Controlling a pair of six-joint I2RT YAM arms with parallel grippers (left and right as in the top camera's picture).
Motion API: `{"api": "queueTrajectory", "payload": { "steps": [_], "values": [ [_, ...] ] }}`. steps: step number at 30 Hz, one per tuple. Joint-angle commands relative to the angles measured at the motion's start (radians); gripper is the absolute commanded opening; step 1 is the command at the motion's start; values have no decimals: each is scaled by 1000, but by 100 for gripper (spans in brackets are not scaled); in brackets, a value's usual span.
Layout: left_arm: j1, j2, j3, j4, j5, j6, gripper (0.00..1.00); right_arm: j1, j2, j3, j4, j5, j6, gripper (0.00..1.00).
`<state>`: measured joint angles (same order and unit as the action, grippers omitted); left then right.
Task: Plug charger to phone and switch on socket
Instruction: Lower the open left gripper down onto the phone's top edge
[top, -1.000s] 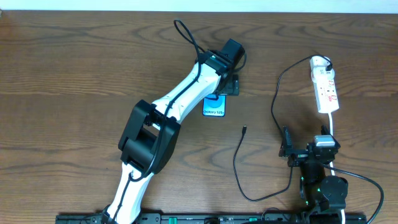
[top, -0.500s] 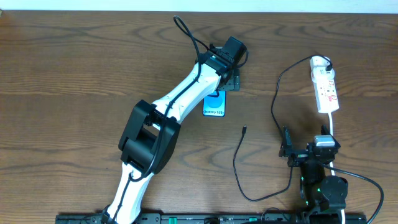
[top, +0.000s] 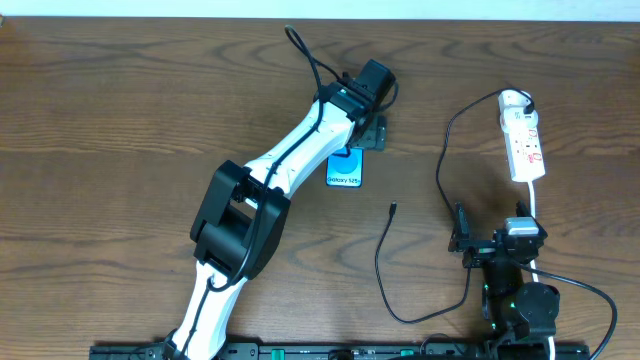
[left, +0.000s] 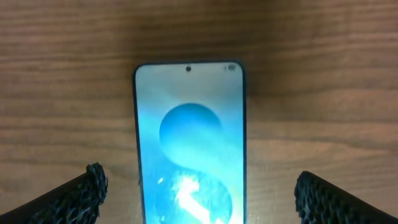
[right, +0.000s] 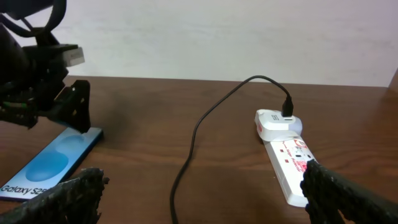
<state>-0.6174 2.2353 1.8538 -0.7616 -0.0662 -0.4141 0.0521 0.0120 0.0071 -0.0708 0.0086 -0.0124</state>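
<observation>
Two sets of jaws spread wide, nothing in either grasp. Left gripper (left: 205, 196) hung over the small slim smartphone with the bright blue-cyan screen (top: 345, 170), one ribbed black fingertip (left: 84, 193) off each long edge. Placed so, by this reading, to close across the width and pin the phone for plugging. Seemingly just clear of the glass, though too close a wrist view to be sure of contact.

Phone flat on the brown wooden table (top: 120, 120), a little toward 12 o'clock from centre, dark lettering at its 6 o'clock end. Probably the port end, turned toward the arms for easy reach.

Thin black charger cable (top: 380, 265) loose on the wood, its small plug tip at 4 o'clock of the phone, near but apart. From there a slack loop down toward 6 o'clock, then up the 3 o'clock side to the narrow white power strip with red markings (top: 525, 145) at 2 o'clock, black plug already seated in its far end.

Right gripper (right: 205, 193) parked raised at 4 o'clock, facing strip and cable, touching neither. Well set to fetch the plug tip or reach the switches. Thick white cord (top: 537, 205) trailing past it toward 6 o'clock.

Not yet plugged in. Switch position too small to read.
</observation>
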Motion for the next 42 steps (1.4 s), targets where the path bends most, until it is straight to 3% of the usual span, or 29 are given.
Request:
{"api": "queueTrajectory", "payload": {
  "steps": [1, 21, 42],
  "values": [
    [-4, 45, 4, 5, -35, 2, 98, 7, -5, -2, -4, 8, -11, 99],
    [-16, 92, -7, -5, -31, -71, 98, 7, -5, -2, -4, 8, -11, 99],
    [-23, 161, -12, -64, -31, -70, 98, 7, -5, -2, -4, 8, -11, 99]
  ]
}}
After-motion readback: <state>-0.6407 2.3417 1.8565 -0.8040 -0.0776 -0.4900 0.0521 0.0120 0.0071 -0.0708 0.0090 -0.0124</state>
